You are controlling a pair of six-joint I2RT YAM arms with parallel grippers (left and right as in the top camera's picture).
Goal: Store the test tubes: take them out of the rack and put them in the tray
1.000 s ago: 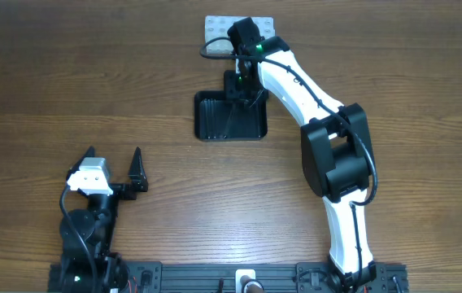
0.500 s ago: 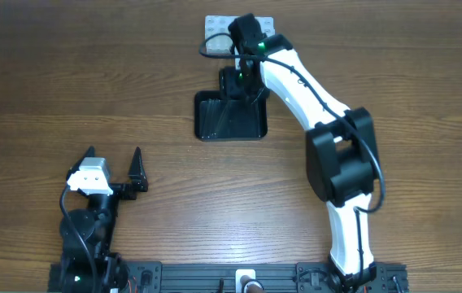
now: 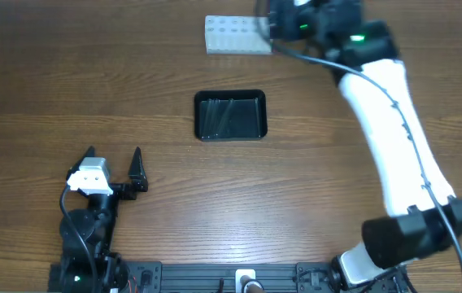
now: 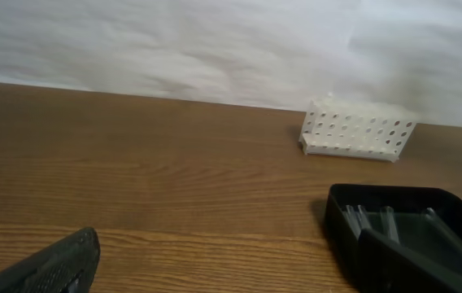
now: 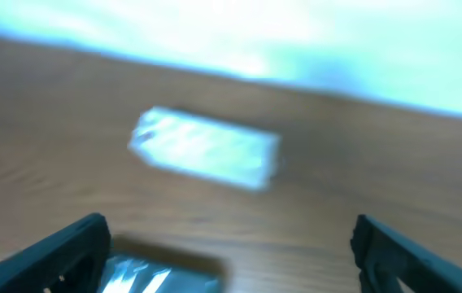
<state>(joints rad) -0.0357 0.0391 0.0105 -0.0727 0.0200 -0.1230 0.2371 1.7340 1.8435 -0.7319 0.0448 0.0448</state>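
Wood-grain table under everything, pale wall behind; lower left of the top view, left gripper (image 3: 115, 152), fingers spread, holding nothing, well apart from the rest; centre of frame, one black tray (image 3: 201, 115), with glass tubes (image 3: 223, 114) lying loose inside, about four by the left wrist view, exact count hard to tell; top centre, one white rack (image 3: 237, 35), no tube plainly standing in it, so possibly nothing left to pull; upper right, right gripper (image 5: 228, 226), raised by the rack's right end, jaws wide, empty. Two arms, two grippers, one tray, one rack. Likely trouble: coming down off-line and knocking the light rack over or pushing it toward the top edge; sweeping low across the tray and clipping its wall, rolling or cracking the tubes; closing on an empty hole and counting it as a pick.
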